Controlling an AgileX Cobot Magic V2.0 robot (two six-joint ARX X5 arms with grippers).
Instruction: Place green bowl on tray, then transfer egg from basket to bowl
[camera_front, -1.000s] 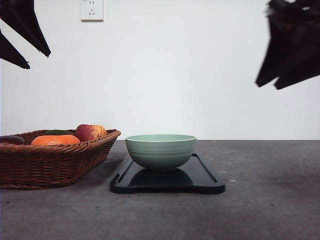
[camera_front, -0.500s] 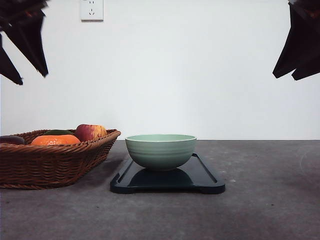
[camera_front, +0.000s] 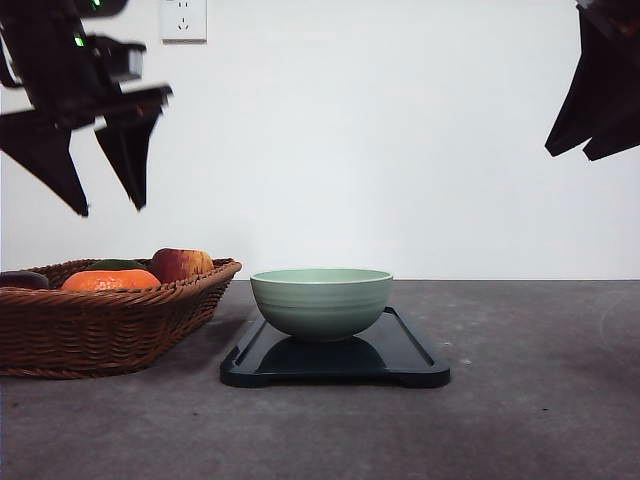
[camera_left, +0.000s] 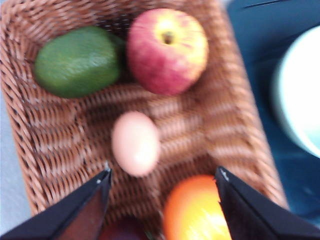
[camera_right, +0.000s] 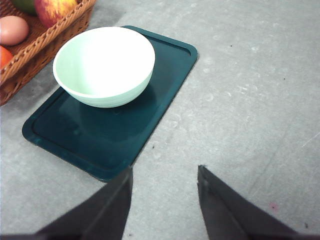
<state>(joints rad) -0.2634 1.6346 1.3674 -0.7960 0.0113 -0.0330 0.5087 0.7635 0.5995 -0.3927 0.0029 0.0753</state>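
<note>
Two hands of mine hang above the grey bench, the left spread fairly wide, the right only partly open, both holding nothing. My left hand (camera_front: 108, 208) hovers over the wide brown woven wicker basket (camera_front: 110, 325), fingertips pointing down; my right hand (camera_front: 597, 152) is raised well off to the right, apart from everything.

Seen from my left wrist, the small smooth pale reddish-brown egg (camera_left: 135, 143) lies loose on the basket floor (camera_left: 200, 125), its long axis running roughly from my fingers toward the far basket wall, tilted slightly. It sits between the red-yellow apple (camera_left: 166, 50) and the orange tangerine (camera_left: 196, 210), touching neither as far as I can tell through the blur. A green avocado-like fruit (camera_left: 77, 61) lies beside the apple.

Upright on the flat rectangular black-navy plastic tray (camera_front: 400, 352) stands the round pale sage-green ceramic bowl (camera_front: 321, 302), with the tray just beside the basket.
</note>
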